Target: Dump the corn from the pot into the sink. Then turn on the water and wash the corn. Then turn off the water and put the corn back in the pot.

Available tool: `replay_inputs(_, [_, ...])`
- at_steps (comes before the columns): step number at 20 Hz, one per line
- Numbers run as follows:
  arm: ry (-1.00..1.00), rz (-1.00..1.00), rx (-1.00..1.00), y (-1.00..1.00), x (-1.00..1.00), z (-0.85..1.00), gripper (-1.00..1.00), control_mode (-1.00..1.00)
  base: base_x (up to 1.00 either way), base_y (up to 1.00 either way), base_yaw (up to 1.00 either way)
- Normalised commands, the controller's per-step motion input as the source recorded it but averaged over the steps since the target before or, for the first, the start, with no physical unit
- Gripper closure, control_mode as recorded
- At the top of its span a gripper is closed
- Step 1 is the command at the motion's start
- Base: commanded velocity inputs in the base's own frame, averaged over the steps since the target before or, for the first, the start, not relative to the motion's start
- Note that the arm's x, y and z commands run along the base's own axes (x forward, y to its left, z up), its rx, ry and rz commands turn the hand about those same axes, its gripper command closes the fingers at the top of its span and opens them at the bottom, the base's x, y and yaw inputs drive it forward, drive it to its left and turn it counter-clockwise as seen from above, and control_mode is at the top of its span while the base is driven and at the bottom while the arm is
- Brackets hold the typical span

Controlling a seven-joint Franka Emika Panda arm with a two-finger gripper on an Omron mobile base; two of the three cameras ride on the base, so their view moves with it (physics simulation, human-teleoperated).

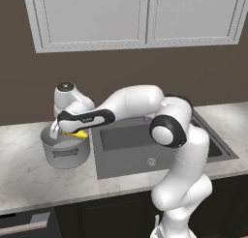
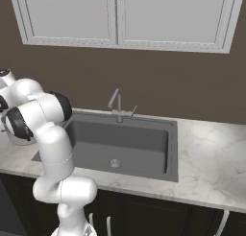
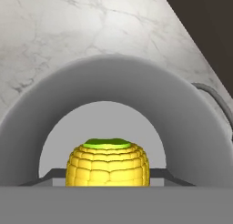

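Observation:
My gripper hangs just over the mouth of the grey pot, which stands on the marble counter left of the sink. The gripper is shut on the yellow corn, held just above the pot's rim. In the hand view the corn sits end-on between the two dark fingertips, its green stem end facing the camera. The pot's round wall and grey floor lie right beneath it. The sink basin holds nothing but its round drain.
A slim faucet rises behind the sink. Marble counter stretches to the right of the basin. White wall cabinets hang above. My own arm arches over the sink's left half.

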Motion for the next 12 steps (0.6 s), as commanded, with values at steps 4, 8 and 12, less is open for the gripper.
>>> replay_inputs(4, [0.0, 0.0, 0.0, 0.1, 0.18, -0.15, 1.0, -1.0, 0.0, 0.0, 0.0])
replay_inputs(8, [0.0, 0.0, 0.0, 0.16, 0.18, -0.17, 1.0, -1.0, 0.0, 0.0, 0.0])
replay_inputs(12, [0.0, 0.0, 0.0, 0.14, 0.18, -0.26, 1.0, -1.0, 0.0, 0.0, 0.0])
